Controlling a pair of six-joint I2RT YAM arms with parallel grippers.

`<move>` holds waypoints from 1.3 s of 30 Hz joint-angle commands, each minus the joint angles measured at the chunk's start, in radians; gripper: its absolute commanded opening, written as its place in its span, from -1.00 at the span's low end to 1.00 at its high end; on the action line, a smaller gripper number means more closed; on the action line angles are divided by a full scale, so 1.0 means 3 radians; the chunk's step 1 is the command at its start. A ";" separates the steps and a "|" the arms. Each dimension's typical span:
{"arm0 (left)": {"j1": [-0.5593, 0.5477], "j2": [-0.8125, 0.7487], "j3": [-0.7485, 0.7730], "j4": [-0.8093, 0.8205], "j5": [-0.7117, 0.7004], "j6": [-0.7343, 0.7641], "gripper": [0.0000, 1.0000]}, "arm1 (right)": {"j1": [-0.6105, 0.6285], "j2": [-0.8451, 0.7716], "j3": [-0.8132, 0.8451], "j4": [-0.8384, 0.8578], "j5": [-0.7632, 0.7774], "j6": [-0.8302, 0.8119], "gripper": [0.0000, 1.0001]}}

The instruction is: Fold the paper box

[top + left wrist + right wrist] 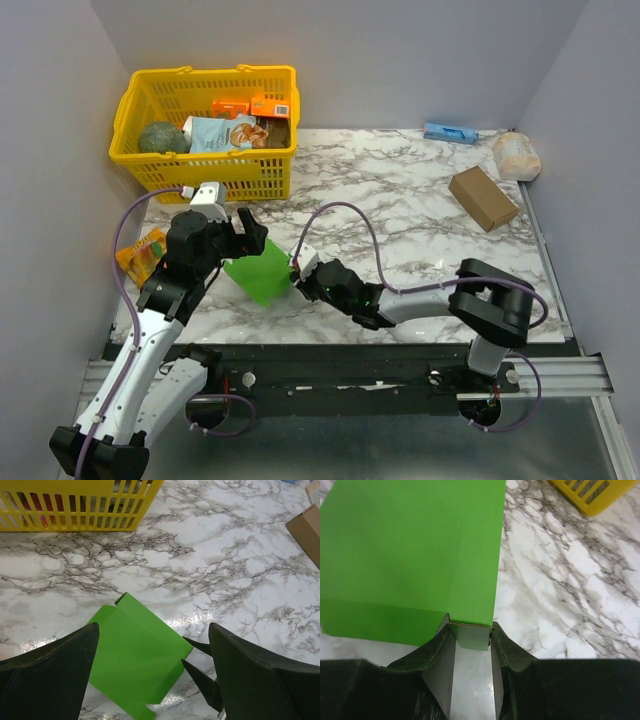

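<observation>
While it rests on the white marble-patterned desk (400, 220) close to the near edge, the bright green thin-card paper box (258, 272) (135, 660) (410, 555) lies between the two arms, with one corner pointing toward the back. A crease runs across it on the side facing the right arm. A small flap on that side sits between the black fingers of the right tool (297, 272) (472, 645), which is clamped on the flap, low over the desk. The left tool (240, 238) (154, 630) hangs over the box's left part with its fingers spread wide apart, gripping nothing.

Behind the box, at the back left, stands a yellow plastic basket (215, 175) (75, 510) holding orange packets and a pale blue bag. An orange snack bag (142, 255) lies at the desk's left edge beside the left arm. Well apart, to the right, lies a brown cardboard box (483, 197) (307, 530). Further back are a blue packet (449, 132) and a pale wrapped roll (517, 155).
</observation>
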 commanded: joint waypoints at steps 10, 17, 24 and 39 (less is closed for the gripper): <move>0.0041 0.0077 0.0357 -0.0063 0.0355 0.0267 0.98 | -0.0889 -0.1125 -0.0707 -0.1346 -0.2286 0.1919 -0.42; 0.0041 0.0169 0.0403 -0.0109 0.0718 0.0487 0.97 | -0.1722 -0.0942 -0.0861 -0.1489 -0.3774 0.2089 -0.45; 0.0036 0.0333 0.0342 -0.0001 0.0908 0.0390 0.97 | -0.2357 -0.0517 -0.0620 -0.1816 -0.4242 0.1875 -0.28; 0.0031 0.0793 0.0418 0.0167 0.1220 0.0528 0.88 | -0.2716 -0.1900 -0.0814 -0.2594 -0.3061 0.1537 0.73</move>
